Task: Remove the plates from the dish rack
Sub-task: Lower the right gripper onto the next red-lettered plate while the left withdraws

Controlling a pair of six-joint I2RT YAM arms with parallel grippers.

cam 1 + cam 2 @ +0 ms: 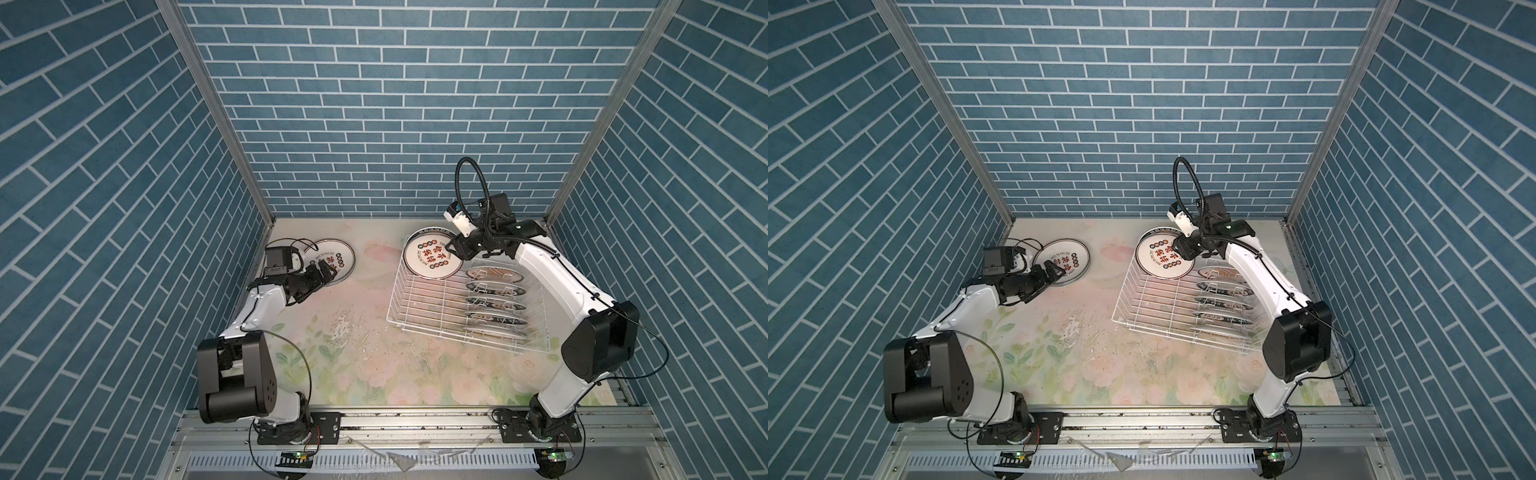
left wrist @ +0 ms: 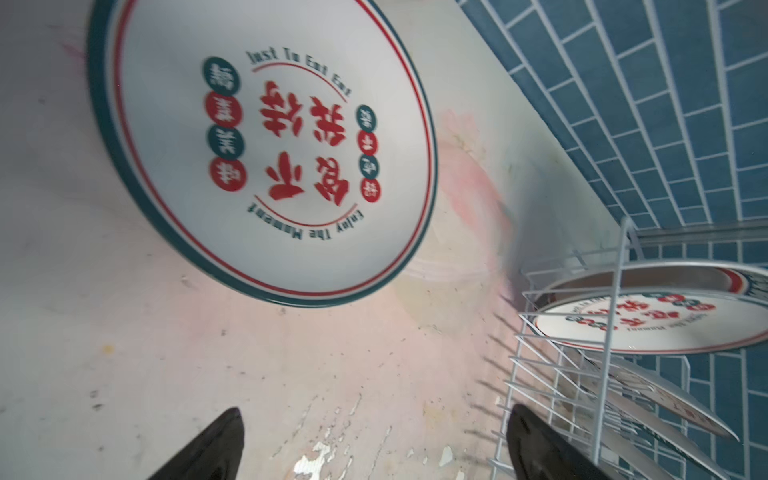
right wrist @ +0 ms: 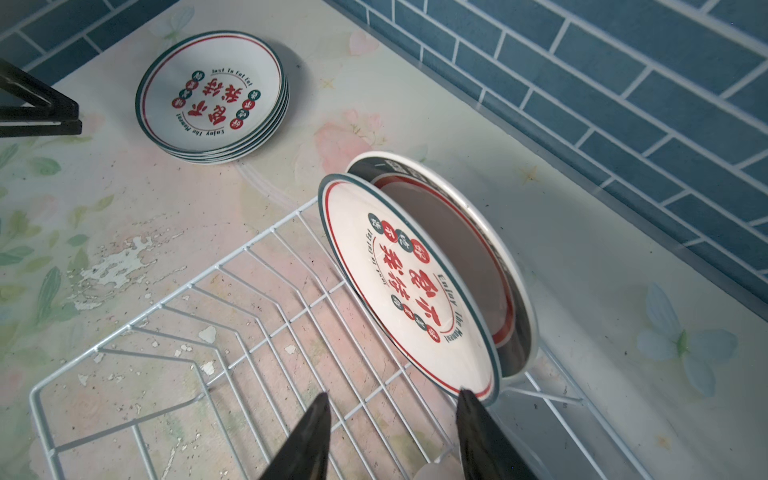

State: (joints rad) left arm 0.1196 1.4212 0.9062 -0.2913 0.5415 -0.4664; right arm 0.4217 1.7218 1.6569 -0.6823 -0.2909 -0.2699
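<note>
glossy ceramic plates (image 3: 212,95); white coated-wire dish rack (image 3: 189,286)

A green-rimmed white plate (image 1: 432,257) with red characters stood on edge at the white wire dish rack's (image 1: 419,307) far end, more plates (image 1: 494,305) lined its right side, and a flat stack (image 1: 338,253) lay well left of it.

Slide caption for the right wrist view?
Right gripper open beside an upright plate in the dish rack; plate stack beyond.
</note>
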